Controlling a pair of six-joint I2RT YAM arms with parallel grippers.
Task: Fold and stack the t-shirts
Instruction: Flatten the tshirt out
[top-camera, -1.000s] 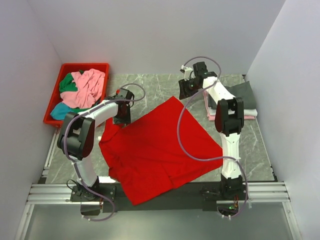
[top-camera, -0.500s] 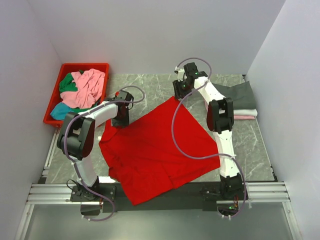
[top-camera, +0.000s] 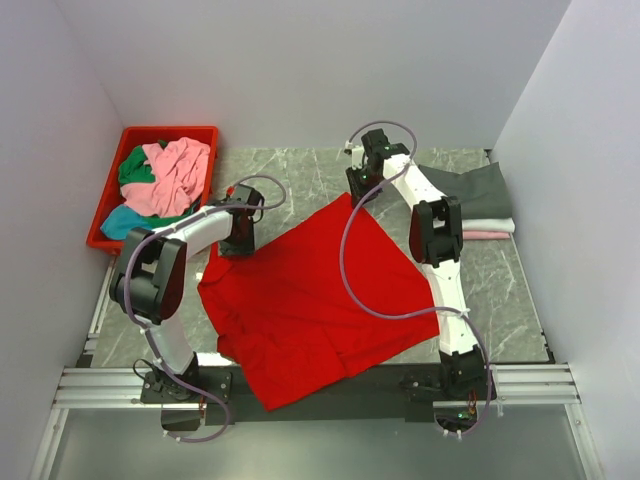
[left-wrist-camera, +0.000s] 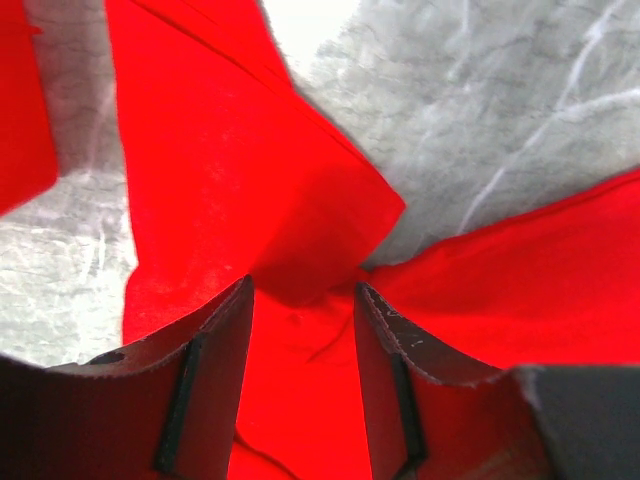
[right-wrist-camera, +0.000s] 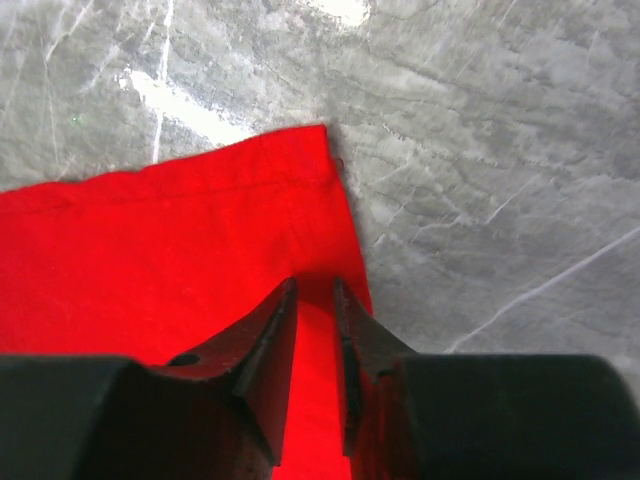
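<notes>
Broadly, a grey marbled counter (top-camera: 300, 170) boxed in by plain white walls (top-camera: 320, 70) on the far, left and right sides. The large red t-shirt (top-camera: 310, 300) lies spread over the middle, skewed, with one corner pointing at the far edge and its lower part lapping over the near edge. Bare stone shows along the far edge and down the right edge. A red bin (top-camera: 170, 130) sits off the far left corner, heaped with a pink tee (top-camera: 175, 175), a green tee (top-camera: 135, 165) and a teal tee (top-camera: 120, 222). At the far right corner there is a folded stack with a dark grey tee (top-camera: 470, 190) on top. The white and pink layers beneath show only as thin edges. The left tool (left-wrist-camera: 303, 290) is down on the shirt's left side near a sleeve, jaws apart, puckered red cloth between them. The right tool (right-wrist-camera: 315, 285) is at the shirt's far corner, jaws nearly together over the hem. Cannot tell whether the cloth is pinched. The arms hide part of the shirt's left and right edges.
</notes>
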